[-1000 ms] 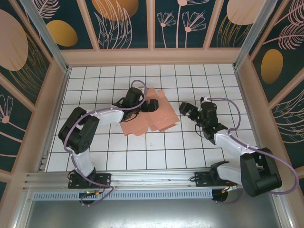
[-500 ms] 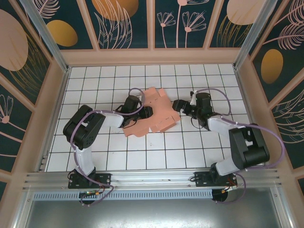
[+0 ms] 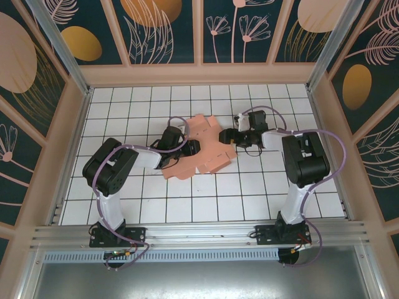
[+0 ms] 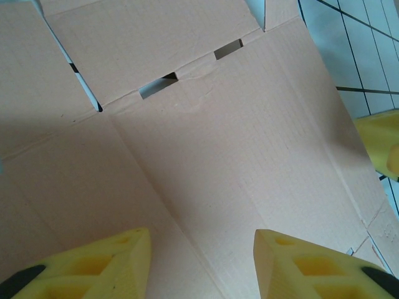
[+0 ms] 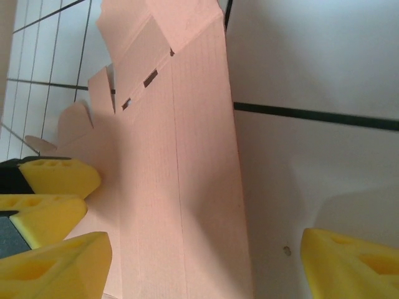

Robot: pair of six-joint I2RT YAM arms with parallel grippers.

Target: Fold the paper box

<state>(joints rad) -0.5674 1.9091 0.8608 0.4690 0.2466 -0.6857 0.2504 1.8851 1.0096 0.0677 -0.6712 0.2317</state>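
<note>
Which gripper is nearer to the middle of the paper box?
Left. The left gripper is over the paper box, just left of its middle; the right gripper straddles the box's right edge, one finger over the bare table.

paper box cropped by both wrist views, left gripper covering its left part
</note>
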